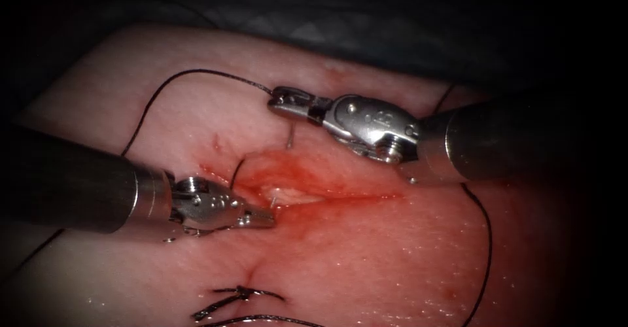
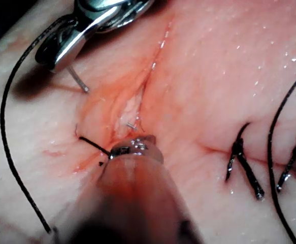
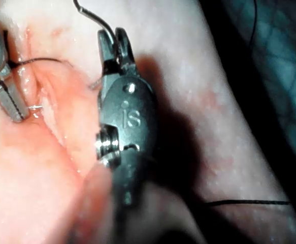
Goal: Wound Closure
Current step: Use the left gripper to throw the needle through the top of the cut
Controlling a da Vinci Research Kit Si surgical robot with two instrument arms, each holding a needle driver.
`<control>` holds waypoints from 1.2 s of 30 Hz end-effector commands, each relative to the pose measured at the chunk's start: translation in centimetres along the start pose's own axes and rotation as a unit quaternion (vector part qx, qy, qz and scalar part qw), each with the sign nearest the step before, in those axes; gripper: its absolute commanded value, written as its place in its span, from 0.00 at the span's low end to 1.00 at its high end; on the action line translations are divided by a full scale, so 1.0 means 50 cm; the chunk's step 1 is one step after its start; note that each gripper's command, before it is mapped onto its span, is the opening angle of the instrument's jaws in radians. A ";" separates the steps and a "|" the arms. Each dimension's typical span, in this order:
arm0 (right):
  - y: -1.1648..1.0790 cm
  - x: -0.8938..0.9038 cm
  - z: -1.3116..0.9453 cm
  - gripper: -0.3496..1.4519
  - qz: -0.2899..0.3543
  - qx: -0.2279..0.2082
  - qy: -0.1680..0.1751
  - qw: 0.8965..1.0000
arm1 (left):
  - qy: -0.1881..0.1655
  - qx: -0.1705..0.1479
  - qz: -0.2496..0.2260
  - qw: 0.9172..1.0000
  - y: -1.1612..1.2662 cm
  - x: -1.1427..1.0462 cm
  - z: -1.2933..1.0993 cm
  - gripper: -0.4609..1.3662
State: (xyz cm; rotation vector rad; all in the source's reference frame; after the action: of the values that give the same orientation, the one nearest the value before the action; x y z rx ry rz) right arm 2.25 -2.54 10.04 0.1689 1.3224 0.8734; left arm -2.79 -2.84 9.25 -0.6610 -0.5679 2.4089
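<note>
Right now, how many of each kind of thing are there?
Needle: 1, in the tissue, tip showing in the cut
Grippers: 2, right gripper holding the needle's tail, left gripper holding nothing
Thread: 1
Tied stitches: 2
Total: 6

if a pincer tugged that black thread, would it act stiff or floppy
Probably floppy: the thread lies in loose curves over the tissue. It likely weighs almost nothing, being so thin. It may slip, since the tissue looks wet with red fluid. The right pincer is shut on the needle.
</note>
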 end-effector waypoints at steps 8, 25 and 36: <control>-0.0012 -0.0069 0.0009 0.00 0.151 0.039 -0.026 0.987 | 0.003 0.004 -0.002 1.000 -0.0013 -0.0015 0.0012 0.21; -0.0119 -0.0145 0.0009 0.00 0.369 0.099 -0.083 0.921 | 0.010 0.007 -0.002 1.000 -0.0034 -0.0009 0.0010 0.20; -0.0179 -0.0160 -0.0011 0.00 0.453 0.074 -0.114 0.881 | 0.012 0.008 -0.003 1.000 -0.0036 -0.0004 0.0008 0.19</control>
State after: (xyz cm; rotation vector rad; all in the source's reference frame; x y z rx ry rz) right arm 2.61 -3.67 10.12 1.0427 1.0618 1.4971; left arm -2.72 -2.73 9.38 -0.6781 -0.5384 2.3942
